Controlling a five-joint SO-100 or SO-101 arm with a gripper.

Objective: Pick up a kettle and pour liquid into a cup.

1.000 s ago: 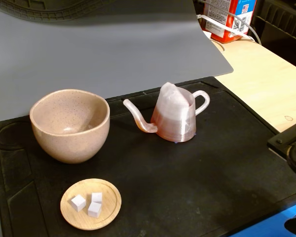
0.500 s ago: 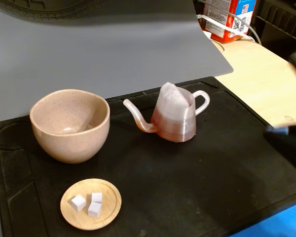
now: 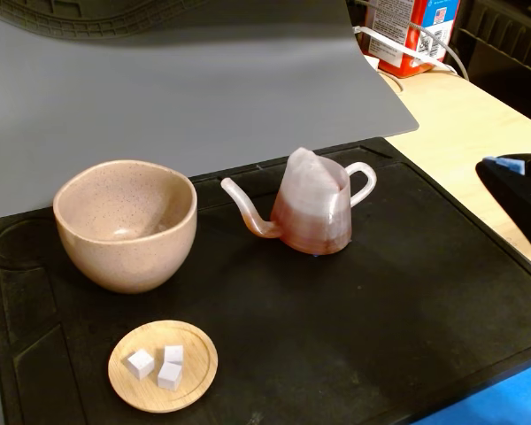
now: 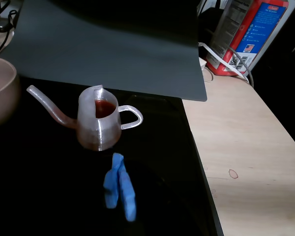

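Gripper (image 4: pixel 120 183) has come in from the right edge of the fixed view and now sits higher than half a second back; kettle, cup and dish haven't budged. In the wrist view its two blue-tipped fingers lie pressed together, holding nothing, just short of the kettle (image 4: pixel 99 124) and apart from it. In the fixed view only a dark arm part with a blue tip (image 3: pixel 511 165) shows at the right edge.

Kettle (image 3: pixel 312 211) stands upright mid-mat on the black mat (image 3: pixel 354 336) covering the tabletop, loop handle (image 4: pixel 130 118) toward the gripper side, thin spout (image 3: pixel 245 211) pointing at the cup (image 3: pixel 126 221). Liquid (image 4: pixel 104 106) reddish-brown, visible through the top opening, fairly full. Cup is well left of the kettle, upright, looks empty. Wooden dish (image 3: pixel 163 365) with white cubes (image 3: pixel 157 364) near the front, below the cup. Red carton (image 3: pixel 414 31) on the bare wood behind.

Step, as I read it: approach for the grasp, nothing gripped yet.

Risks: fingers need to part before reaching the handle, or they will just shove the light plastic kettle and slop liquid. Handle loop is small, so an off-centre pinch could let the body swing and tip early. Spilling onto the mat before the spout gets over the cup rim is likely if the lift is tilted.
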